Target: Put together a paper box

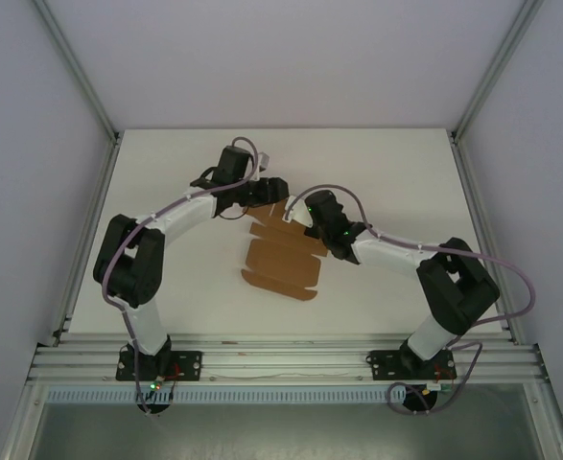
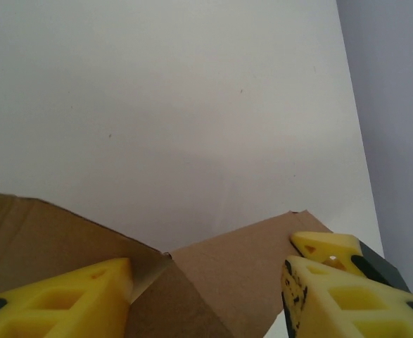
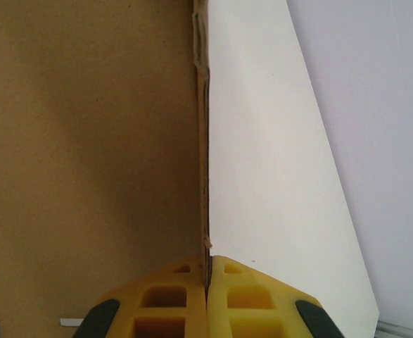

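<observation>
Closest to the right wrist lens, right jaws: pressed together, with the thin edge of the paper box [image 3: 86, 141] running straight into the seam between them. Finding: clamped on an upright panel seen edge-on, with white tabletop [image 3: 262, 155] beyond it.

Left jaws: apart, one on either side of a raised brown flap. Its crease sits in the gap between them. I cannot confirm that either face is pinching it.

Location, from overhead: the paper box lies mid-tabletop, between my left arm [image 1: 180, 216] and right arm [image 1: 396, 254], whose wrists meet over its far end. The near portion lies flat, an unfolded die-cut sheet. The far portion is lifted.

Orientation: the long axis runs near to far, slightly skewed, with the near end a little left of the far end. The tabbed edge points toward my bases and the raised flaps point away.

Step in hand, by my judgement: folding up the far walls. Recommendations:
- Right jaws act as the anchor and hold the panel square to its crease.
- Left jaws close only once the flap sits fully between them.
- Bend along the scored line, not across it.
- Use light force, since this cardboard should kink easily.
- Do not let the flat portion slide.
</observation>
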Action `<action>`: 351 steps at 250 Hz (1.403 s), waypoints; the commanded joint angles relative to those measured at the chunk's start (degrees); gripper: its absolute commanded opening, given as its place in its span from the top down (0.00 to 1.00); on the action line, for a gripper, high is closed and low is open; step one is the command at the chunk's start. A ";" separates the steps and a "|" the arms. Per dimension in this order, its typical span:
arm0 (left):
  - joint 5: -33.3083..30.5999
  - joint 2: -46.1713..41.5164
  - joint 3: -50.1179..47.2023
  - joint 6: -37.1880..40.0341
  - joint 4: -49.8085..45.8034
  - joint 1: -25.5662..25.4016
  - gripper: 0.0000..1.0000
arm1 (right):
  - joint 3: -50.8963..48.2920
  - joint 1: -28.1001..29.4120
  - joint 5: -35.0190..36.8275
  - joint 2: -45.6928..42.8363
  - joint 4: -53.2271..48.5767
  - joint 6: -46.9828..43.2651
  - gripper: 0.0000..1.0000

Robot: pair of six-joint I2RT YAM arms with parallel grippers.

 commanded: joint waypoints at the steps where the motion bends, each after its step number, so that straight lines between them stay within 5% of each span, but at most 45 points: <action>1: 4.96 0.61 -0.94 -3.32 5.31 -0.94 0.47 | -0.29 0.53 -1.39 -1.13 2.03 1.51 1.00; 96: -0.40 2.41 3.02 -1.80 -0.32 -3.36 0.51 | -0.85 1.01 1.05 -0.23 3.14 0.80 1.00; 161: -18.58 -2.94 2.88 4.49 -13.06 -3.90 0.45 | -1.63 0.99 4.68 -1.00 3.73 1.36 1.00; 188: -21.27 -5.96 1.08 4.92 -13.57 -3.91 0.38 | -1.85 0.98 4.75 -1.03 3.27 1.42 1.00; 255: -17.67 -8.20 -0.09 4.70 -9.85 -3.90 0.32 | -1.20 0.96 4.29 -1.10 2.29 1.87 1.00; 309: -7.71 -3.15 2.26 3.05 -7.12 -3.94 0.52 | -0.54 0.97 3.94 -1.04 1.67 2.28 1.00; 351: -2.01 -1.32 1.02 -1.07 -0.81 -4.01 0.56 | -0.68 0.98 2.81 -0.49 1.89 2.74 1.00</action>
